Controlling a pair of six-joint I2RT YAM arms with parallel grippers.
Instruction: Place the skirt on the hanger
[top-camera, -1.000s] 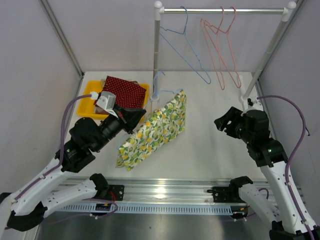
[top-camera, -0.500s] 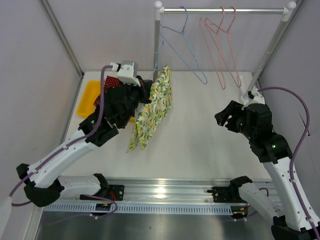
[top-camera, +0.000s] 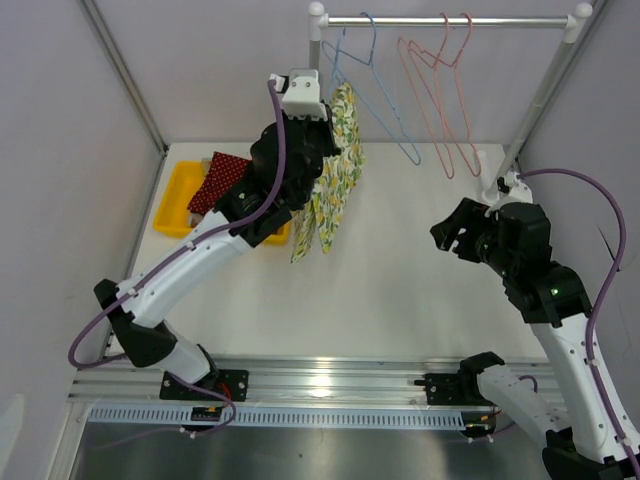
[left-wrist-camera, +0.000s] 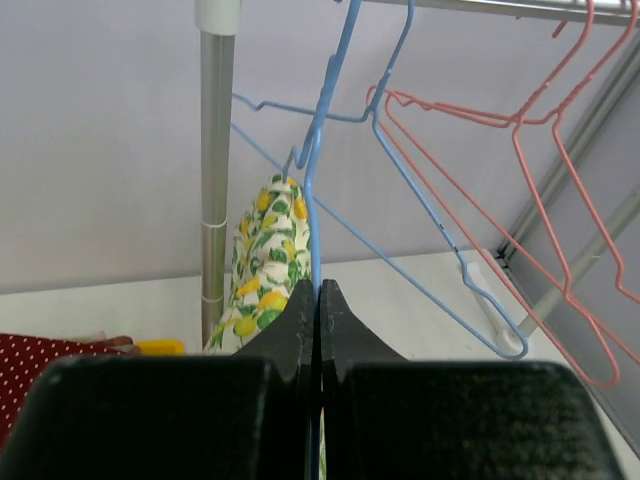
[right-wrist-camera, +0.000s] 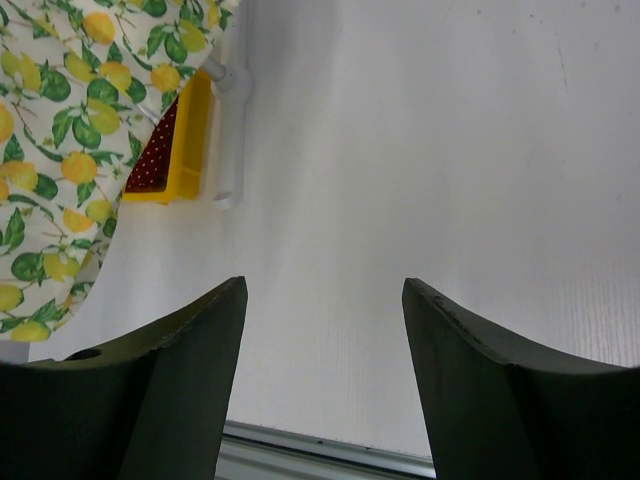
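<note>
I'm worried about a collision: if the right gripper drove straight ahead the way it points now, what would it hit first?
The right gripper would most likely meet the bare table first; the skirt and yellow bin sit off to one side. Depth is uncertain.

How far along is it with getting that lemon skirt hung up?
Done: the lemon skirt hangs in the air from a blue hanger. In hand: the left pincer is shut on that hanger's wire, up by the rail. Left: whether its hook is over the rail I cannot tell; the right pincer is open, empty.
</note>
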